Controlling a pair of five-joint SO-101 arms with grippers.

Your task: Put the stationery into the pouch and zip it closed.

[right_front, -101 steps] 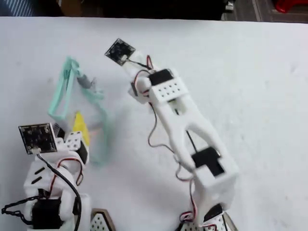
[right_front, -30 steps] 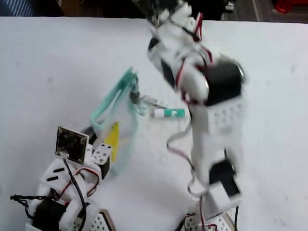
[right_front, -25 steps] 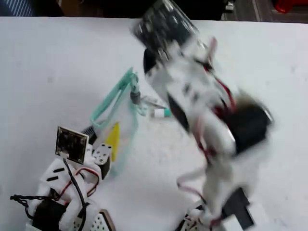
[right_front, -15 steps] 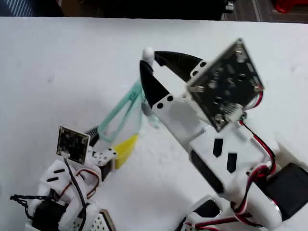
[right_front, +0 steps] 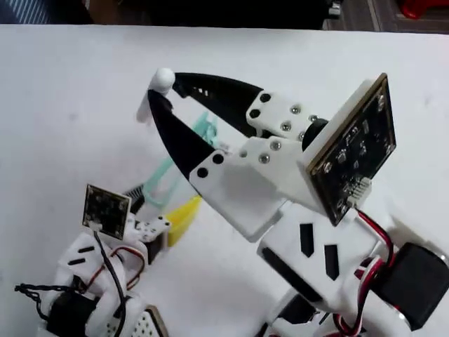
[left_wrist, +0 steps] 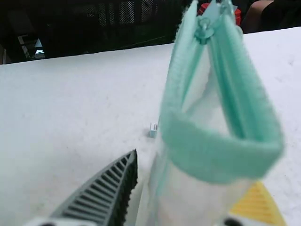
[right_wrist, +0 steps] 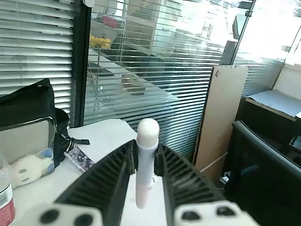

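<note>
Right gripper (right_front: 163, 88) pinches a white pen (right_front: 163, 77) high above the bench (right_front: 70, 84); left gripper (left_wrist: 164, 207) clamps the pouch (left_wrist: 221, 155) on edge, mouth open; lower the pen tip-first along the zip slot before releasing.

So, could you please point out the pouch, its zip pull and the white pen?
pouch (left_wrist: 221, 155): left wrist view, teal band at its mouth.
zip pull (left_wrist: 203, 26): left wrist view, the tab.
white pen (right_wrist: 145, 165): right wrist view, mid barrel.

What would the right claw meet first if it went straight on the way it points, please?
Its way looks free: the right claw, shut on a pen, points out above the table; depth is unclear.
</note>
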